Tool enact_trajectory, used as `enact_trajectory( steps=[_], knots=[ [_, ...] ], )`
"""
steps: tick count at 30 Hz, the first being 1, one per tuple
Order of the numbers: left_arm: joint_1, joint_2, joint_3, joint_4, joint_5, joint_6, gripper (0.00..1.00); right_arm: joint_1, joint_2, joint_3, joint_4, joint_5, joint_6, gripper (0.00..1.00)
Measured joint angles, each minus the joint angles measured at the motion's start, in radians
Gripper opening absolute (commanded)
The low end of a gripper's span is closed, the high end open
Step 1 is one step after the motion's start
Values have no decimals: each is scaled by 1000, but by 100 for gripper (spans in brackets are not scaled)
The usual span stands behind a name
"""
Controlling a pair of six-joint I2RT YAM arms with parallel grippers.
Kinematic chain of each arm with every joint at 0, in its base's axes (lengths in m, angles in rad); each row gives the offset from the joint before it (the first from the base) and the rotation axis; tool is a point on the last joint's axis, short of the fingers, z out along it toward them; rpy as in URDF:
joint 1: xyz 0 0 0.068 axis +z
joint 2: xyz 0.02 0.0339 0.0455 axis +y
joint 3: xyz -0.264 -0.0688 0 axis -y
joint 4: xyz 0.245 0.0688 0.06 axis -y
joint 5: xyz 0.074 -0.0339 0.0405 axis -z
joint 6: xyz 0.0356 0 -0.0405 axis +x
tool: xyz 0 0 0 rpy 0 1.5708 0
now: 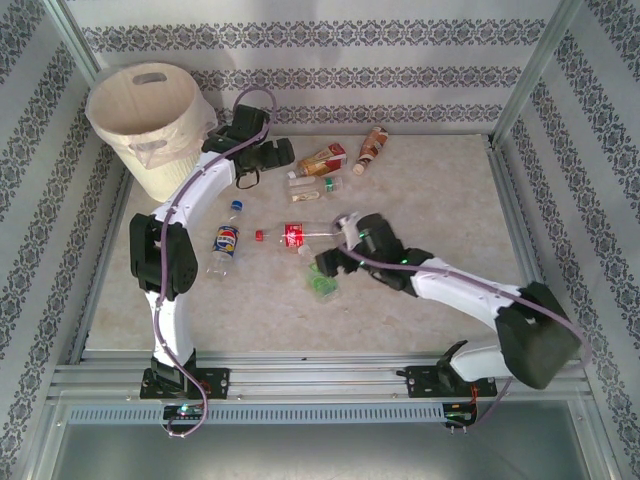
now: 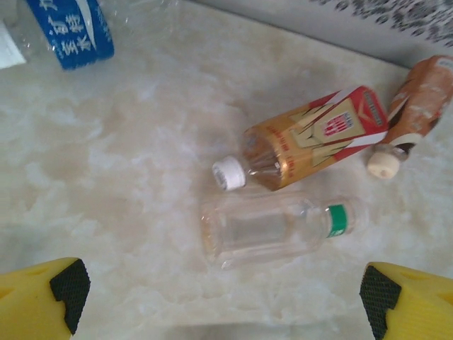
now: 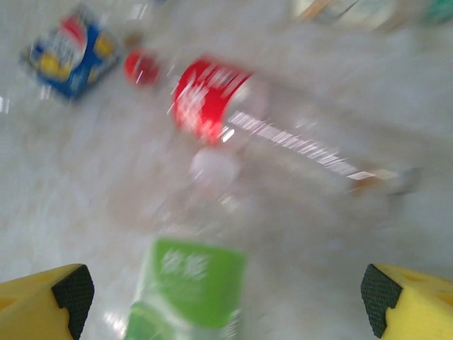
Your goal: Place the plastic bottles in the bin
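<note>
Two robot arms work over a marble-patterned table (image 1: 440, 220) strewn with the plastic bottles, while the bin (image 1: 165, 172), a cream-white bucket with a thin liner, stands at the upper left of the overhead frame, near the left arm's wrist.

The left gripper (image 2: 223, 292) hangs above the table with its jaws wide apart and nothing between them. Its wrist camera looks down on three bottles lying on their sides: an orange-and-red labelled bottle (image 2: 311, 138) with a white cap, a clear bottle with a green neck band just below it and seemingly touching it, and a brown bottle (image 2: 417, 99) at the right edge. Part of a blue-labelled bottle (image 2: 71, 32) shows at the upper left.

At the centre of the overhead frame, the right gripper (image 3: 226, 290) is likewise spread wide and grips nothing. Its heavily blurred wrist view shows a green-labelled bottle (image 3: 187, 290) between the yellow fingers (image 3: 49, 301) at bottom centre, clear of both pads. A red-labelled bottle (image 3: 212, 99) lies just beyond it.

From above, six bottles lie on the table, all outside the bin.
</note>
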Motion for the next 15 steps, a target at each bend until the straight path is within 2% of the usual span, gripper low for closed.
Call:
enact_trajectory(
  steps=[6,8,12,15],
  knots=[
    [0,-39,-81,1,-19,-11,100,138,111,0,-34,79,-12,97],
    [0,-58,-101,5,-19,-14,100,164,132,0,-43,117,-11,94],
    [0,-103,-144,20,-14,-22,100,196,165,-1,-56,182,-31,71],
    [0,-134,-172,28,2,-34,100,197,169,-1,-58,212,-35,60]
  ],
)
